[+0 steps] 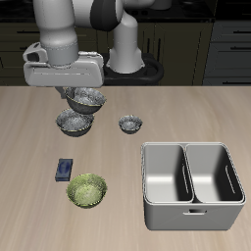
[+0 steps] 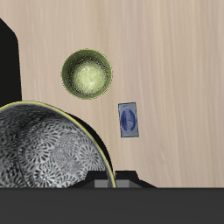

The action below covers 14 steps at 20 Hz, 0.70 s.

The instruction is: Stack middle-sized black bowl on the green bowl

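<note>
One bowl, the middle-sized black bowl, hangs gripped in our jaws; next we carry it over the green bowl.

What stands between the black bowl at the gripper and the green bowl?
The other black bowl sits on the table along that line; the held black bowl looks raised above it. A blue box lies beside the green bowl.

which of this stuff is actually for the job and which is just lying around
For the job: middle-sized black bowl, at the gripper; green bowl.

Lying about: other dark speckled bowl, tiny dark bowl, small blue box, two-compartment metal bin.
</note>
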Tool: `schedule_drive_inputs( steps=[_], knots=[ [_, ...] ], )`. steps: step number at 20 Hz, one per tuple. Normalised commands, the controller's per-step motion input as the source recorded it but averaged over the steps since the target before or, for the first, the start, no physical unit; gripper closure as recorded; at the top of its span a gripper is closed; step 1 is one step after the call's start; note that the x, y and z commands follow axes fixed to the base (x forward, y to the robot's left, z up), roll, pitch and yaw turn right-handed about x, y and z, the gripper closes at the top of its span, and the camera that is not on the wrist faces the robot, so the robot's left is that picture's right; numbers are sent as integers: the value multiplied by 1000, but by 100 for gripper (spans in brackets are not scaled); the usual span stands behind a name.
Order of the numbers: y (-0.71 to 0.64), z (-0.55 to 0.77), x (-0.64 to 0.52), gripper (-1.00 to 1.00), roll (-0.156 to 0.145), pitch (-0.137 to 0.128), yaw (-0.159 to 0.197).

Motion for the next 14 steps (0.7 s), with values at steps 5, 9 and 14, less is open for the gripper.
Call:
schedule_drive_inputs(
  steps=[5, 9, 14],
  knots=[
    [-27, 171, 310, 100, 9, -33, 0],
    [49, 251, 353, 100, 49, -40, 4],
    [73, 170, 286, 100, 38, -37, 16]
  ],
)
